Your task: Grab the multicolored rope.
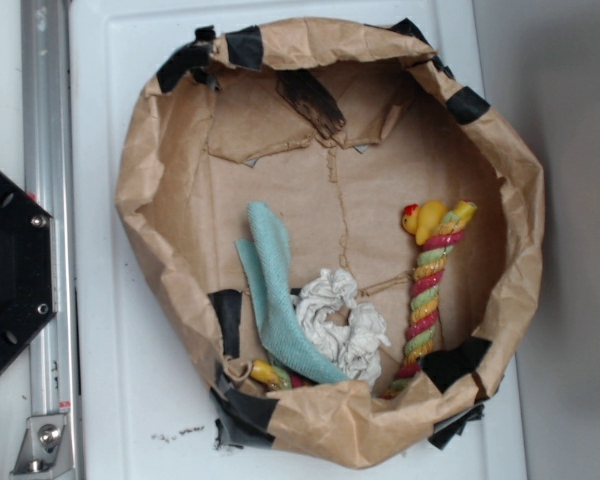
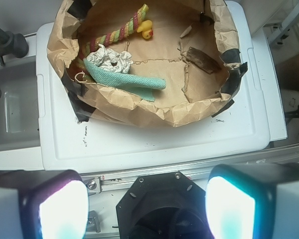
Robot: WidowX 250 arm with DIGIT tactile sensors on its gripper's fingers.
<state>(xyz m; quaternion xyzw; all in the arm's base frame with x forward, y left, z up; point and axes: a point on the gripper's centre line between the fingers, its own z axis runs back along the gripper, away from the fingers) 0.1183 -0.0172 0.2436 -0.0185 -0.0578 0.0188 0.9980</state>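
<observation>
The multicolored rope (image 1: 425, 296) lies inside the brown paper nest (image 1: 160, 150), along its right side, with its yellow knotted end (image 1: 432, 217) toward the far wall. Its other end (image 1: 270, 374) shows under the cloths at the near wall. In the wrist view the multicolored rope (image 2: 120, 33) sits at the far left of the nest. My gripper (image 2: 147, 206) hangs above the robot base, well outside the nest, open with nothing between its two fingers (image 2: 62, 208). The gripper does not show in the exterior view.
A teal cloth strip (image 1: 275, 290) and a white wrinkly rag (image 1: 342, 322) lie in the nest beside the rope. The nest rests on a white lid (image 1: 130, 400). The black robot base (image 1: 10, 270) and a metal rail (image 1: 45, 150) stand at the left.
</observation>
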